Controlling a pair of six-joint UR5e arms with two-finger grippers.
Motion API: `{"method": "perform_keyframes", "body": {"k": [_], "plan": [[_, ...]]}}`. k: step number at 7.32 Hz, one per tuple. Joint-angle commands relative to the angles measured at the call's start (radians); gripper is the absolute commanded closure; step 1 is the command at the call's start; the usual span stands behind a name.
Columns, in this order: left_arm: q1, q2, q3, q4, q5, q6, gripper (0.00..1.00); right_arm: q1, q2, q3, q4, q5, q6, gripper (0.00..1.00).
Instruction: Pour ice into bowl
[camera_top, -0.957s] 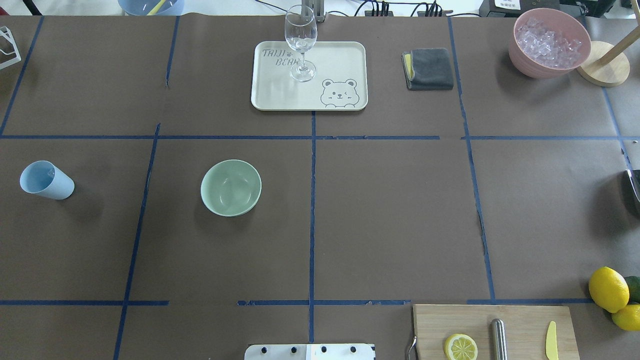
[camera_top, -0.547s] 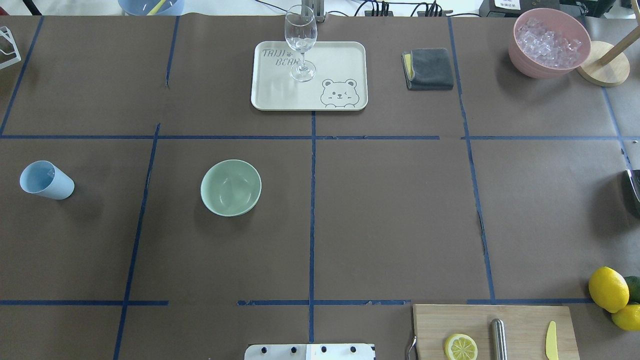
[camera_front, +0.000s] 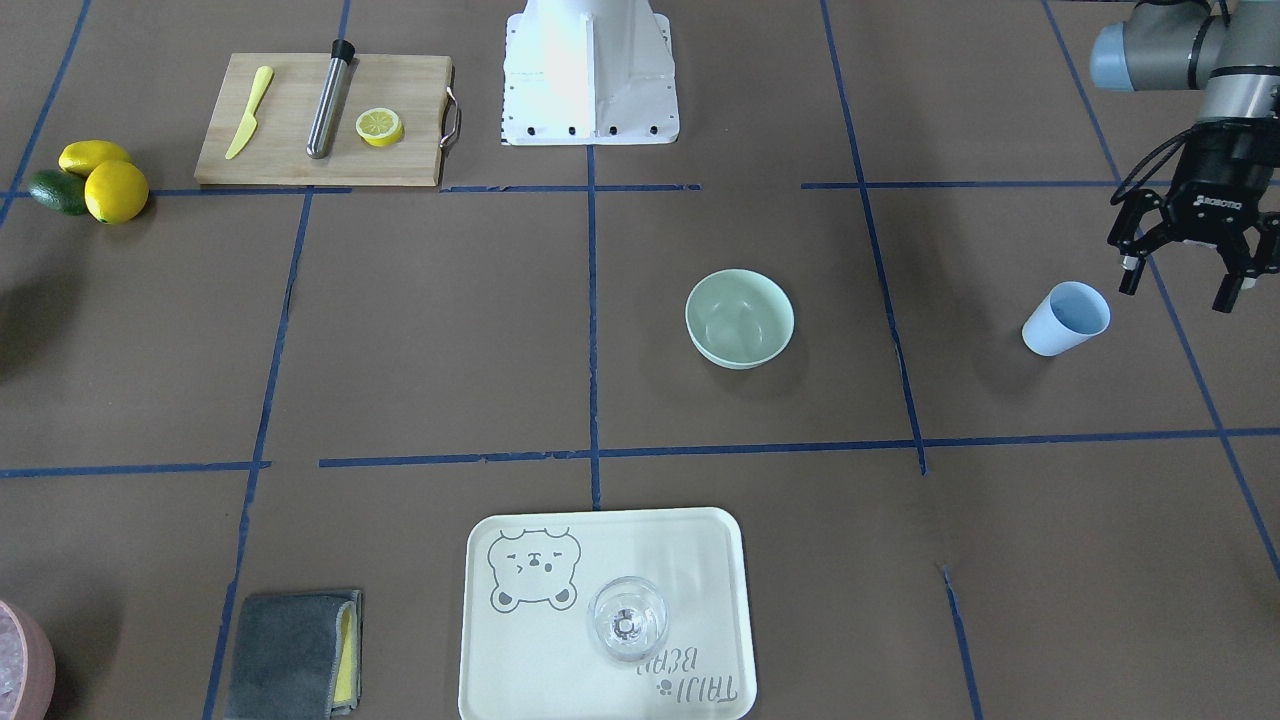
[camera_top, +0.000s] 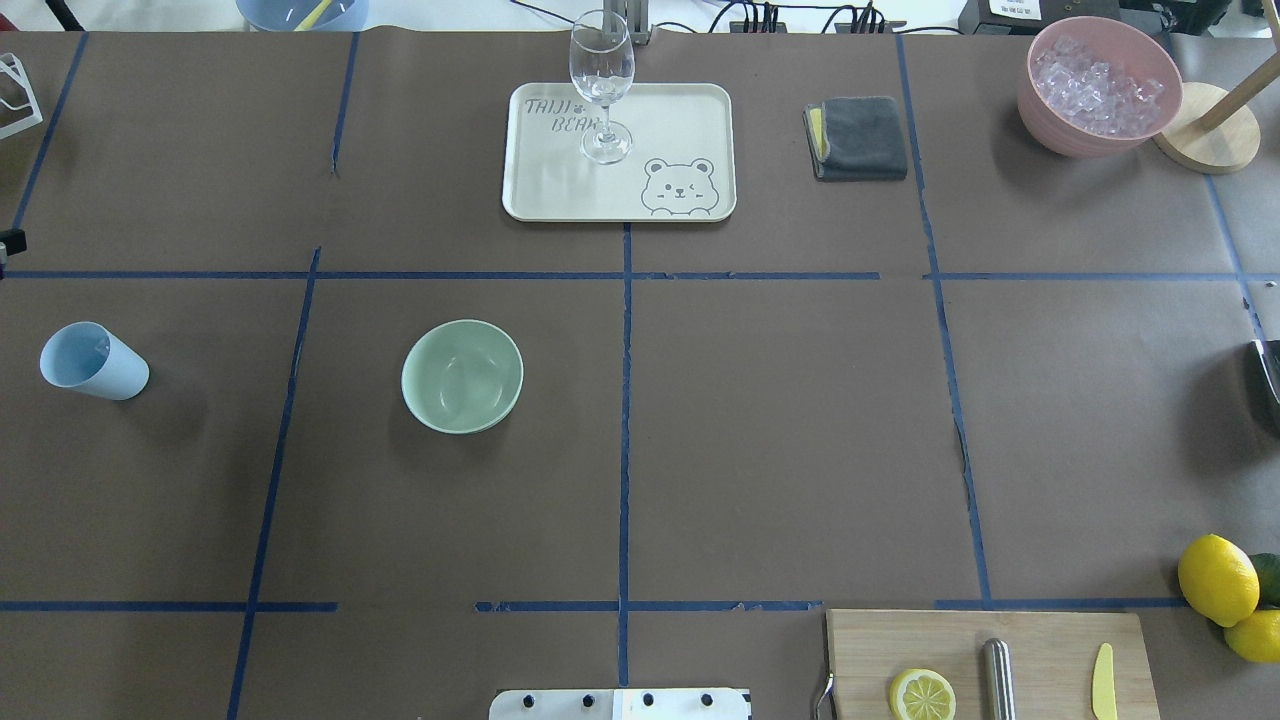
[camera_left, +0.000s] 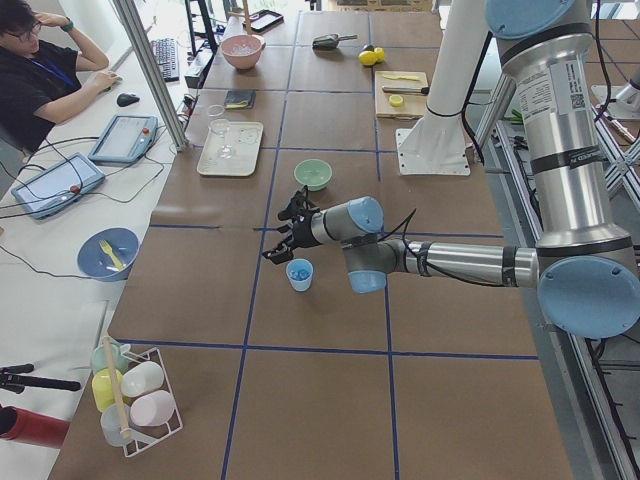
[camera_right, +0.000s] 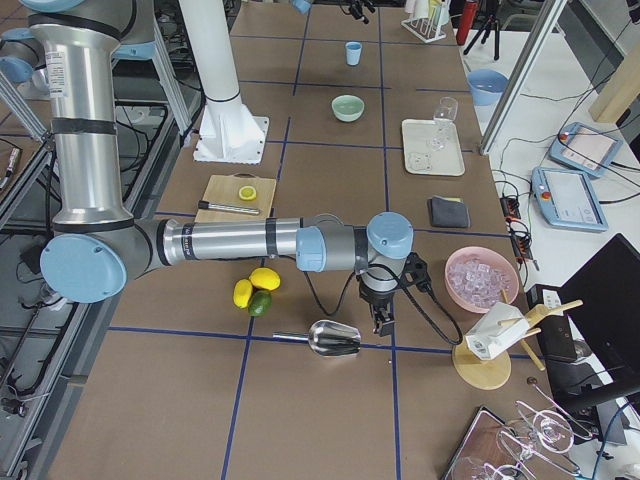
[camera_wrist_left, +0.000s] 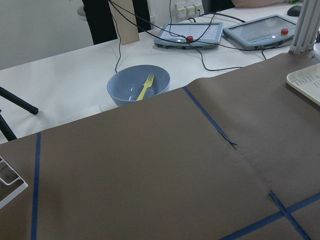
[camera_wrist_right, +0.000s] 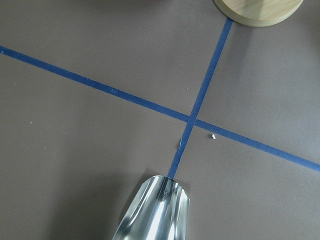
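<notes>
The left gripper hangs, jaws apart, just beside the upright light blue cup — likely lining up a grasp to pour whatever ice it holds, too small to see, into the empty mint bowl on the table — while whether the right gripper is open I cannot tell.

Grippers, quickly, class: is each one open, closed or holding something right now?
Left gripper: open, holding nothing, near the light blue cup.
Right gripper: holding nothing, but whether open or closed cannot be told; it shows only in the side view, near the metal scoop.
</notes>
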Motion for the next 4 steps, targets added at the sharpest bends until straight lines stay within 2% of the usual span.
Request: {"method": "perform_keyframes", "body": {"k": [1, 2, 4], "plan": [[0.25, 0.054, 0.0, -0.027, 0.341, -0.176, 0.0, 0.0, -0.002, 0.0, 0.0, -0.001, 0.002, 0.0], [0.34, 0.074, 0.0, -0.027, 0.462, -0.23, 0.0, 0.005, -0.003, 0.002, 0.0, -0.008, 0.009, 0.0], [0.467, 0.084, 0.05, -0.024, 0.63, -0.374, 0.0, 0.006, -0.003, 0.0, 0.0, -0.008, 0.035, 0.0]]}}
